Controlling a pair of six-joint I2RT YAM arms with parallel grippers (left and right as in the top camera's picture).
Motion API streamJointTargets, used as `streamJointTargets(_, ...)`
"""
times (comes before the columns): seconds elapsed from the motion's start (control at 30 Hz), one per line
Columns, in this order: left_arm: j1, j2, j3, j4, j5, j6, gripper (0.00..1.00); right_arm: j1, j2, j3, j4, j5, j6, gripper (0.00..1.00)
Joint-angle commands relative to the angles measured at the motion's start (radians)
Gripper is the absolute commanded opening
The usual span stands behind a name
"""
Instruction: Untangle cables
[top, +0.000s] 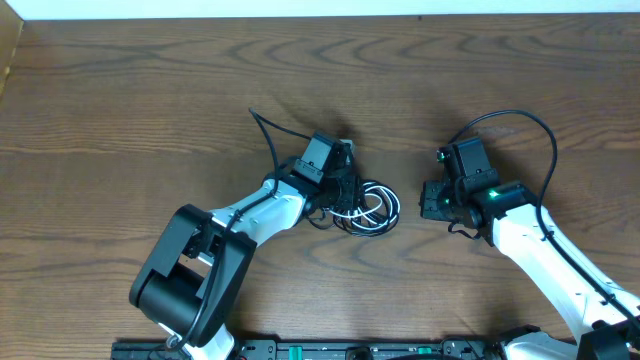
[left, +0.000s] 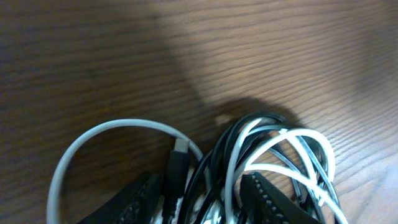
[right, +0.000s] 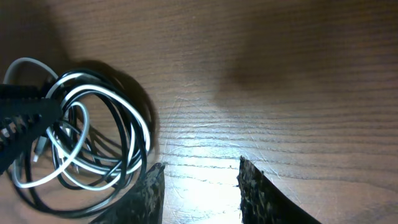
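The cables, one white and one black, lie coiled together in one tangled bundle at the table's middle. My left gripper is down on the bundle's left side. In the left wrist view this gripper stands open, its fingers astride several strands and a black plug. My right gripper sits to the right of the bundle, apart from it. It is open over bare wood, with the cables to the left of its left finger.
The brown wooden table spreads around both arms. A thicker black wire arcs off the left arm and another loops over the right arm. The table's far edge runs along the top of the overhead view.
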Motion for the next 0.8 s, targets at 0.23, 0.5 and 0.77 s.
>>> streamJointTargets(0.23, -0.08, 0.028, -0.01, -0.007, -0.011, -0.011, 0.38, 0.005, -0.003, 0.003, -0.001, 0.018, 0.017, 0.35)
streamJointTargets(0.5, -0.082, 0.023, -0.006, -0.007, -0.01, -0.011, 0.38, 0.005, -0.003, 0.003, -0.002, 0.018, 0.017, 0.36)
streamJointTargets(0.77, -0.071, -0.043, 0.013, -0.014, -0.01, -0.008, 0.49, 0.005, -0.003, 0.003, -0.002, 0.018, 0.017, 0.36)
